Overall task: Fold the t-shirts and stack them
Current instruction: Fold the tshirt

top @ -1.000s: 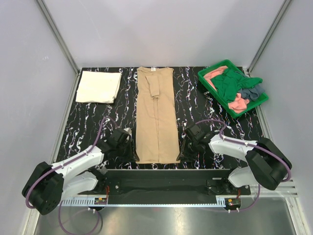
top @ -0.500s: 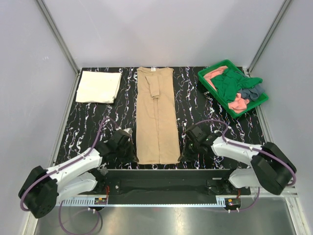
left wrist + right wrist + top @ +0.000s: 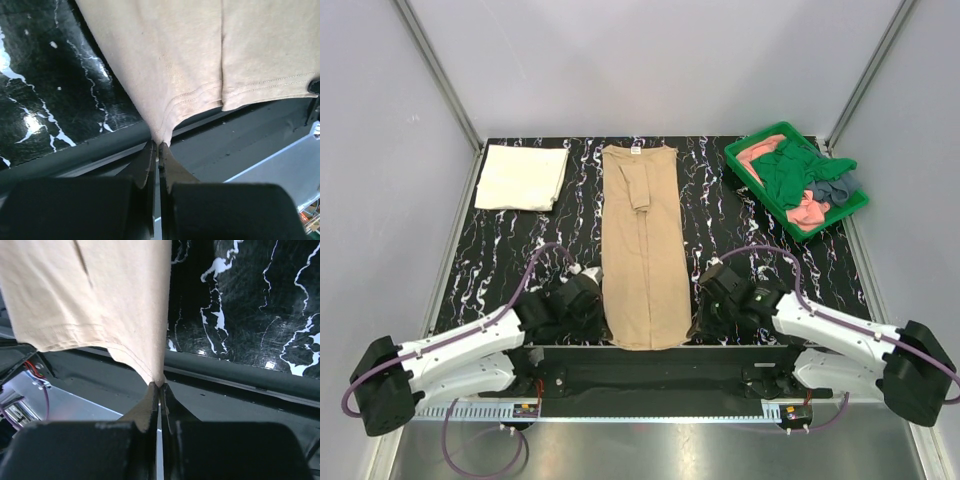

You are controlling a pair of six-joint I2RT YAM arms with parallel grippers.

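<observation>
The tan t-shirt (image 3: 642, 250) lies as a long narrow strip down the middle of the black marbled table, its sleeves folded in. My left gripper (image 3: 592, 318) is shut on its near left hem corner (image 3: 161, 136). My right gripper (image 3: 698, 322) is shut on its near right hem corner (image 3: 159, 379). Both corners are lifted over the table's near edge. A folded cream-white t-shirt (image 3: 523, 177) lies at the far left. Dark green (image 3: 788, 172), salmon-pink (image 3: 807, 211) and grey-blue (image 3: 836, 188) t-shirts lie crumpled in the green tray (image 3: 748, 149).
The green tray stands at the far right corner. Grey walls and metal frame posts close in the table on three sides. The dark mounting rail (image 3: 660, 362) runs along the near edge below the shirt's hem.
Both grippers have drawn the tan shirt's near hem toward the arm bases. The shirt slid nearer and narrowed, and its hem now hangs over the table's near edge.
</observation>
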